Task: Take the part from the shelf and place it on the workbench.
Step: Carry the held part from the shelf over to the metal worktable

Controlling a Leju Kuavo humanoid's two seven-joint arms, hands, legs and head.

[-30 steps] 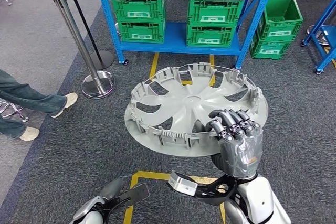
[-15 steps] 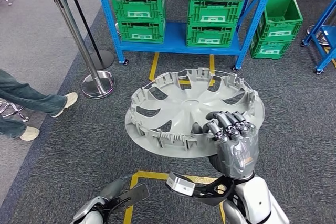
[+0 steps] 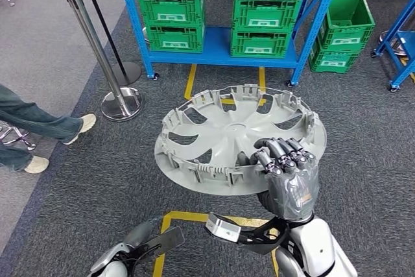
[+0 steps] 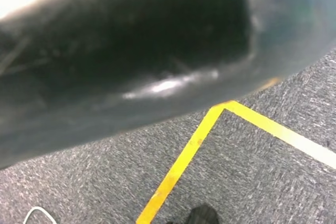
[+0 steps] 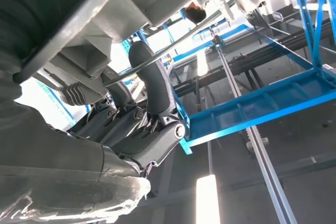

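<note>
Fingers (image 3: 281,150) of the right hand (image 3: 288,180) are clamped on the wheel cover (image 3: 230,128) rim; it should be kept level while carried to the workbench.

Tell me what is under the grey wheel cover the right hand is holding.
Under the wheel cover lies grey carpet with yellow floor tape running beneath its far edge. The right hand grips its near right rim with fingers over the top edge. The floor directly beneath the cover is hidden.
</note>
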